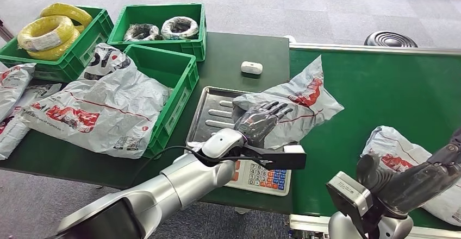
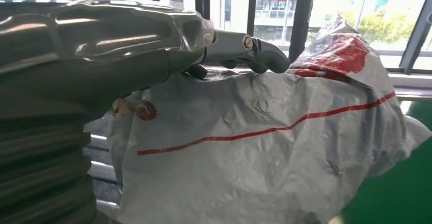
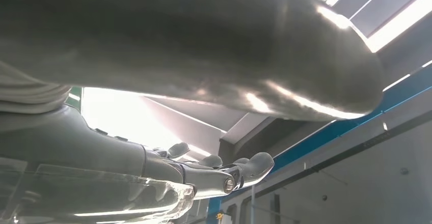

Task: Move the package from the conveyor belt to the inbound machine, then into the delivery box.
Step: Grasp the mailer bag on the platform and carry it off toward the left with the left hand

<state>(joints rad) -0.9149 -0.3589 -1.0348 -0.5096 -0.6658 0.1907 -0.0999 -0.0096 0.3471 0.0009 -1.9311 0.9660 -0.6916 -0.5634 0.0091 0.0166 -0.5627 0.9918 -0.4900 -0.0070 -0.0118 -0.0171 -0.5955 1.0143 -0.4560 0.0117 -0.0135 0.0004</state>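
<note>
Over scale tray (image 1: pixel 209 100), left hand (image 1: pixel 260 120) rests on floppy package (image 1: pixel 304 100); we reckon loose film slips. Right hand (image 3: pixel 214 173) empty, fingers apart.

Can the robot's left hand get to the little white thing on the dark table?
Probably yes. The small white object lies bare on the table just beyond the steel tray, with nothing over it. But the left hand rests on a package right now.
</note>
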